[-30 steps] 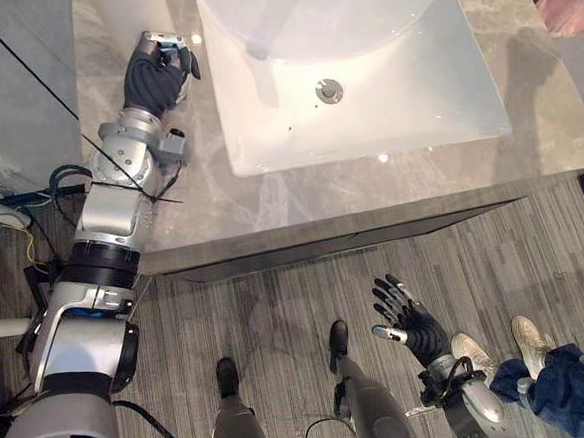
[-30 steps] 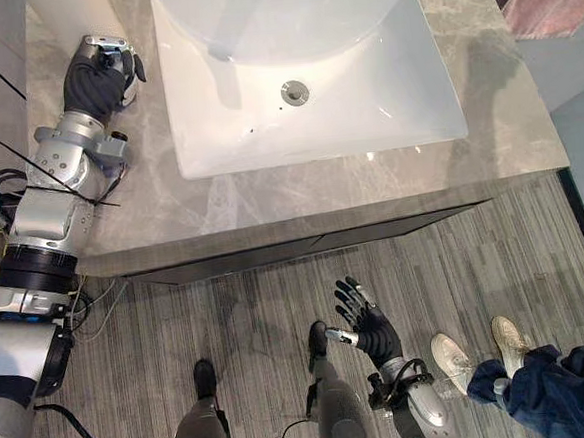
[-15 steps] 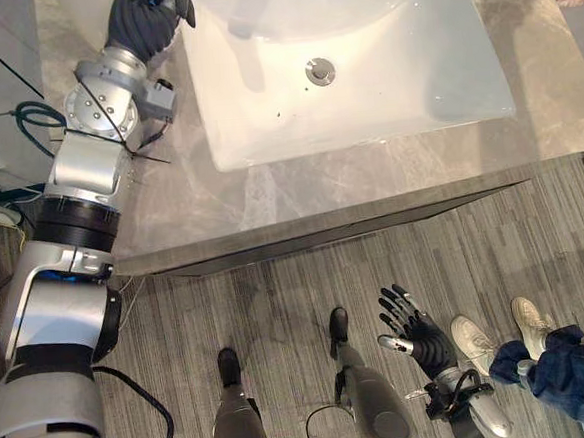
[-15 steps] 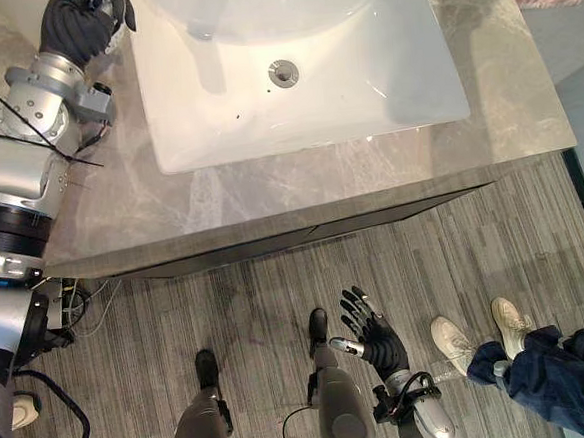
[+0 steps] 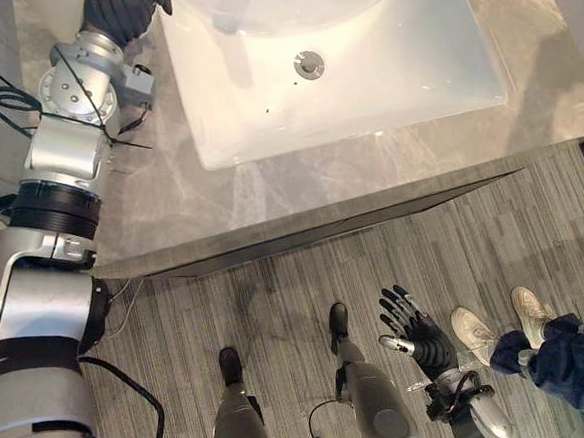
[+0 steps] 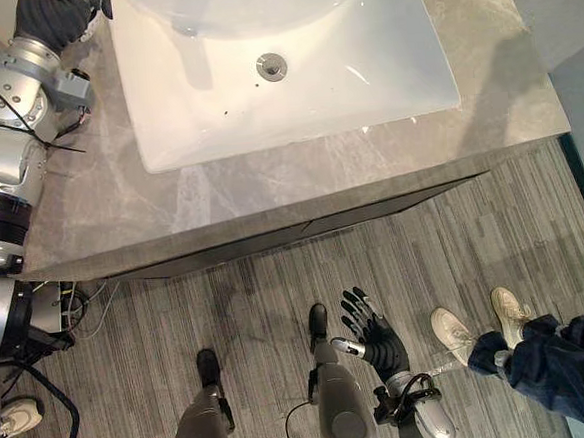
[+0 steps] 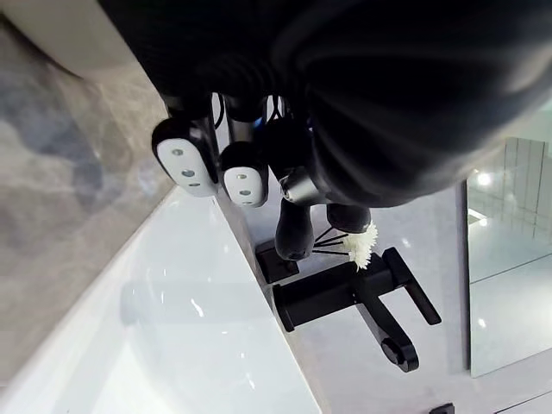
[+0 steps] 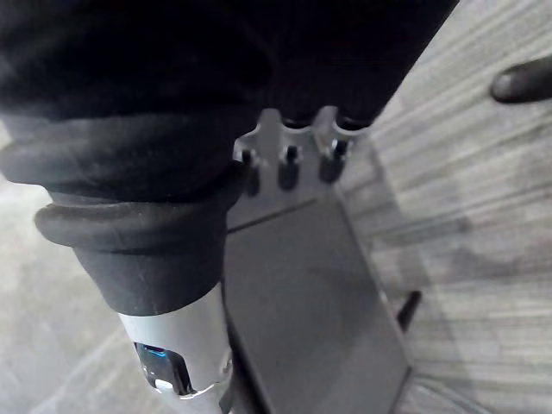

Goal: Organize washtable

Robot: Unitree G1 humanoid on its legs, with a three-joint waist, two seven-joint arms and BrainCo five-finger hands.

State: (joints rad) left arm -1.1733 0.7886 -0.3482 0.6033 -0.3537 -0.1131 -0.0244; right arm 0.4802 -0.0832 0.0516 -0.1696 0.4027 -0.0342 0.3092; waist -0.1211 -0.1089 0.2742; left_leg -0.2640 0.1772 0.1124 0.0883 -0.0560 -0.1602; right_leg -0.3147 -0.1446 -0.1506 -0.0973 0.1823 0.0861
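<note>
Grey marble worktop (image 5: pixel 160 198) had a white sink (image 5: pixel 411 60) set into it, with a black tap (image 7: pixel 345 293) by the rim. Left hand (image 5: pixel 122 8) sat on the worktop's left side, just beside the sink, and I couldn't tell if it gripped anything. Right hand (image 5: pixel 420 335) hung over the floor (image 5: pixel 276 280) off the front edge, fingers spread, holding nothing.

Below me stands a grey marbled washtable (image 5: pixel 270 195) with a white rectangular basin (image 5: pixel 422 70) sunk into it, a round metal drain (image 5: pixel 308 64) near its middle. The floor (image 5: pixel 278 300) in front is grey wood-look planking. From my left wrist I see a black tap (image 7: pixel 345 293) at the basin's back edge, and a glossy surface (image 7: pixel 509 259) behind it catches a spot of light.
</note>
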